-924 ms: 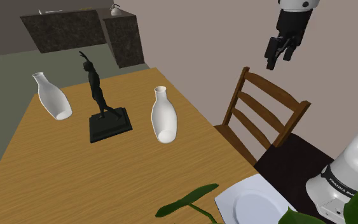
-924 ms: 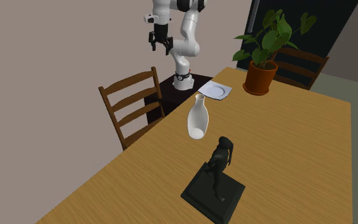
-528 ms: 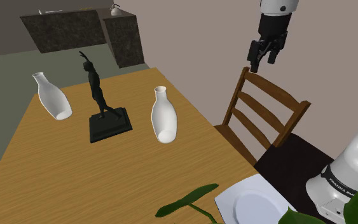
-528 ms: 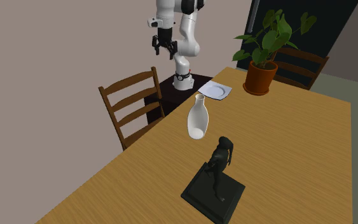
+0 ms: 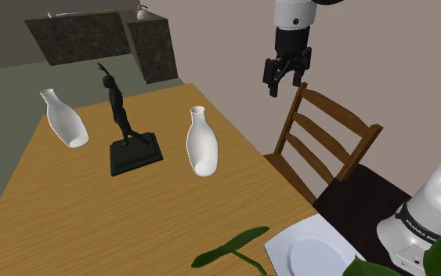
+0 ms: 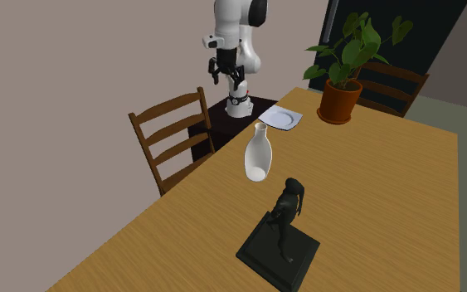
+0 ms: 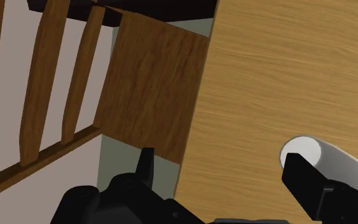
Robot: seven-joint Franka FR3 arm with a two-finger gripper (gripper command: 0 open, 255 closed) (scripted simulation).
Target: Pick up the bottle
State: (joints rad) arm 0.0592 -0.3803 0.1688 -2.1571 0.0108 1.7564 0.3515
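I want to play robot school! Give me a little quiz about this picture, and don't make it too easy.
1. True or false: the gripper is holding something.
2. What stands between the near bottle and the far bottle on the table? A: a ball. B: a dark statue. C: a book.
3. Fill in: the gripper hangs over a wooden ____.

Key: 1 false, it is open and empty. 2 B. 3 chair.
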